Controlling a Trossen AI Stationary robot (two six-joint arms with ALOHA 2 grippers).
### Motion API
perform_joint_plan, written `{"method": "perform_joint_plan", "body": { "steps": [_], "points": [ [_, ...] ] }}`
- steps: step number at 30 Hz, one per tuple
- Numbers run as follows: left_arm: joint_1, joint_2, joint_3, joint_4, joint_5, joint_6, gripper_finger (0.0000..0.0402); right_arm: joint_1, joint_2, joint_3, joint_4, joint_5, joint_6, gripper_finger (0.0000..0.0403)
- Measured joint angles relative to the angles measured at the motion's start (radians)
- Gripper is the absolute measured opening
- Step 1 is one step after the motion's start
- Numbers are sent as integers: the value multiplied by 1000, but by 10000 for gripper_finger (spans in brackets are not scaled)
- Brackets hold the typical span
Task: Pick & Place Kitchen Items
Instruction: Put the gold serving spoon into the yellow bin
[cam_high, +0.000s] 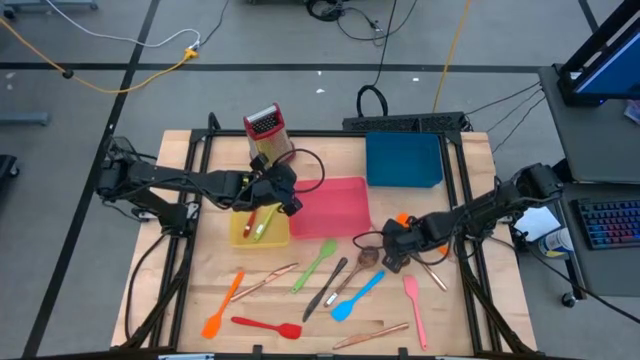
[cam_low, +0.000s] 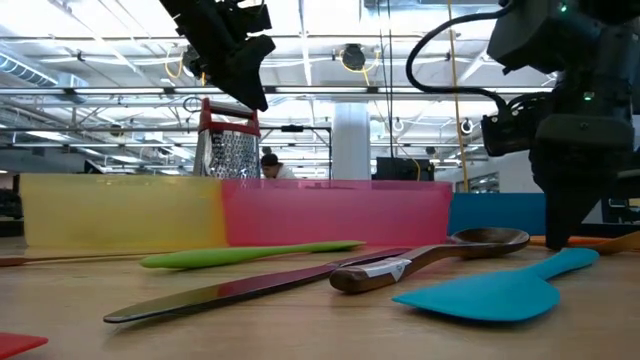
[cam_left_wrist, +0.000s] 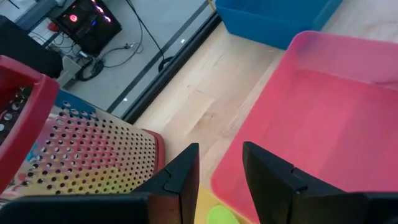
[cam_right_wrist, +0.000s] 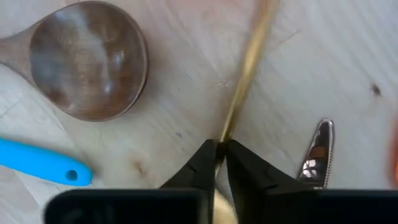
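Note:
My right gripper (cam_high: 394, 246) stands low over the table at the centre right, shut on a slim copper-coloured utensil (cam_right_wrist: 249, 62) that lies beside the wooden spoon's bowl (cam_right_wrist: 90, 59). My left gripper (cam_left_wrist: 221, 174) hangs open with nothing between its fingers, above the seam between the yellow tray (cam_high: 243, 236) and the pink tray (cam_high: 335, 205). A red and a green utensil (cam_high: 256, 222) lie in the yellow tray. Several utensils lie flat on the table's near half, among them a green spoon (cam_high: 315, 263), a dark knife (cam_high: 326, 288), a blue spatula (cam_high: 357, 296) and a pink spatula (cam_high: 414, 310). My right gripper pinches the copper-coloured utensil's thin shaft (cam_right_wrist: 231, 121) between its two fingertips. The fingers come from above, pointing steeply down, and lie across the shaft. The utensil lies on the wooden table, and its far part runs away from the fingers along the boards.
A red-topped metal grater (cam_high: 266, 130) stands upright behind the yellow tray, close to my left gripper. A blue tray (cam_high: 403, 160) sits at the far right. An orange spatula (cam_high: 220, 305), a red spatula (cam_high: 265, 325) and two more copper pieces (cam_high: 370, 335) lie near the front edge.

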Motion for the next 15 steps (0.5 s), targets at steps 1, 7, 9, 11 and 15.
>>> {"method": "perform_joint_plan", "body": {
  "steps": [1,7,9,11,15],
  "points": [
    [0,0,0,0,0,-4,129,-6,0,0,-5,-3,7,13],
    [0,0,0,0,0,-38,129,-63,2,-1,-46,-27,50,15],
    [0,0,0,0,0,-35,129,-83,-9,-1,-63,-44,28,14],
    [0,0,0,0,0,-27,129,-102,-33,-2,-69,-71,8,8],
    [0,0,0,-1,0,-24,129,-131,-111,-9,-127,-72,-13,5]
  ]
}}
